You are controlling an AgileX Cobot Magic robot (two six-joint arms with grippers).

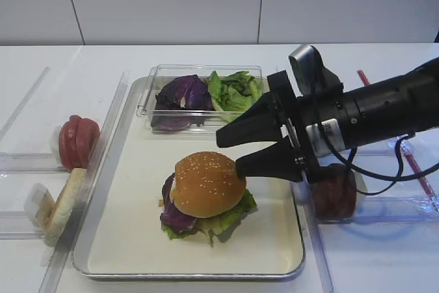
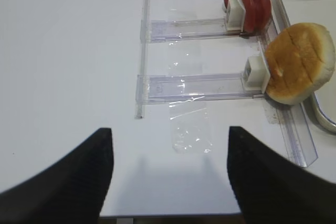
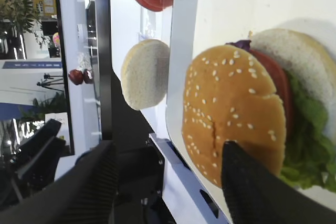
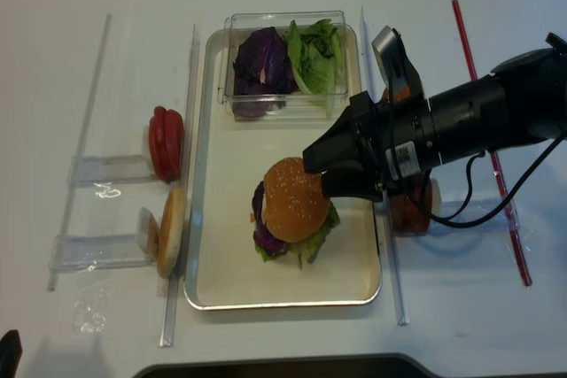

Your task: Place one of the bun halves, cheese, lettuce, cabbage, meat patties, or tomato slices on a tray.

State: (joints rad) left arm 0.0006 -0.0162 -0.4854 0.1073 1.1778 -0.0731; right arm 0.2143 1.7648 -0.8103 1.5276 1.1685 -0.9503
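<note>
1. Judging from the stack, the sesame bun top (image 1: 208, 183) sits on the burger in the near half of the tray (image 1: 274, 238), over lettuce (image 1: 226, 219) and purple cabbage (image 1: 173, 216), so the step in hand looks like letting go and clearing away.
2. Just right of the bun top, the right end effector (image 1: 240, 150) stands released: its jaws are spread, one above the bun's far edge and one beside its right edge. In the right wrist view one finger (image 3: 247, 182) overlaps the bun's rim; whether it touches, I cannot tell.
3. To do this well, I judge the end effector should lift straight up before drawing off to the right, since a sideways drag could slide the dome off the slippery leaves beneath.
4. Right of the bun top, off the tray, a dark meat patty (image 1: 335, 193) stands in its clear holder; a retreat path should pass above it.
5. Left of the bun top, beyond the tray's edge, the pale bun half (image 1: 62, 204) and the tomato slices (image 1: 77, 141) stand on the worktop (image 1: 384, 259).
6. Behind the bun top, the clear box (image 1: 199, 73) holds spare leaves.
7. The left end effector (image 2: 168, 171) hovers released over bare worktop, well left of the bun.
</note>
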